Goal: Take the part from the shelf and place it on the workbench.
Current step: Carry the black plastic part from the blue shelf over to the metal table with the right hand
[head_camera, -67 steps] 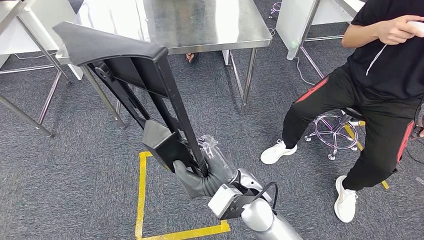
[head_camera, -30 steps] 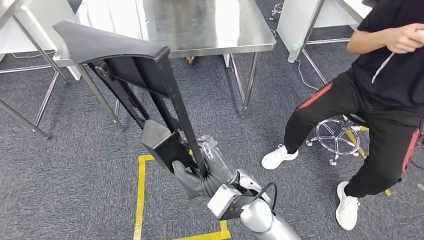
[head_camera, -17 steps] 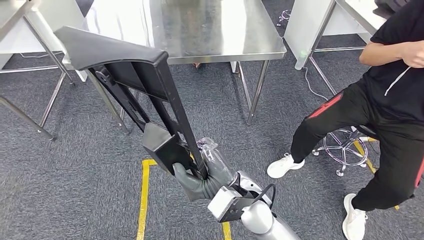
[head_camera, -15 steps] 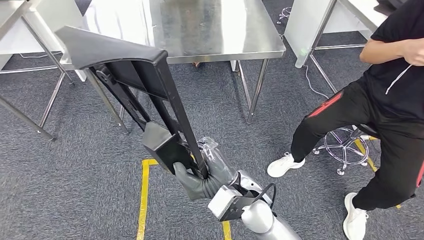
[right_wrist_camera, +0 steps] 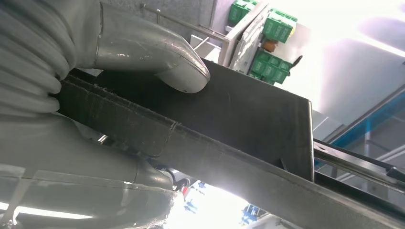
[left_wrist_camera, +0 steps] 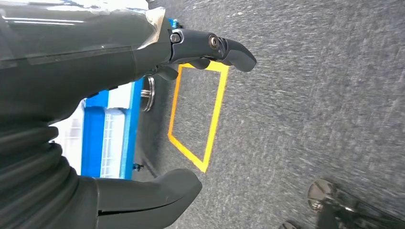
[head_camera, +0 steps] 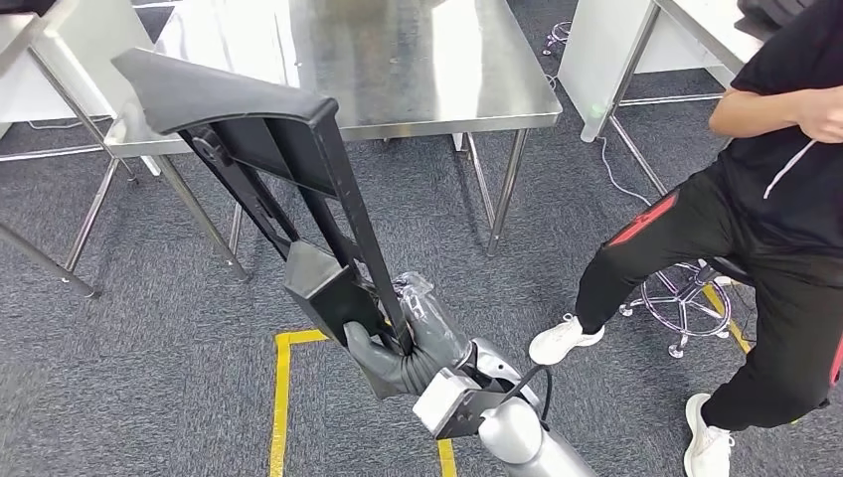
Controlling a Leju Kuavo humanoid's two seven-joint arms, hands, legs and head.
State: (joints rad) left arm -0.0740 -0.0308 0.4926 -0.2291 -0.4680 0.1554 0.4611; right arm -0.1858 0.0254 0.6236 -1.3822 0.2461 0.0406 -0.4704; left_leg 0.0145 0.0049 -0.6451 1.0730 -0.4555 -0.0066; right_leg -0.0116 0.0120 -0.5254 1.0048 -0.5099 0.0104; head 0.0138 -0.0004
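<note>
Fingers of the left hand (left_wrist_camera: 143,95) hung spread and empty over grey carpet. At six o'clock in the head view, the right hand (head_camera: 403,348) clamped the part's (head_camera: 288,189) lower end, a long, matte black plastic frame reaching toward eleven o'clock. Judged mid-carry; next it needs lifting onto the shiny steel workbench (head_camera: 398,60) at twelve.

the part (head_camera: 298,199) hides the right hand's fingers (head_camera: 422,343); the person (head_camera: 765,199) is cut off.
</note>
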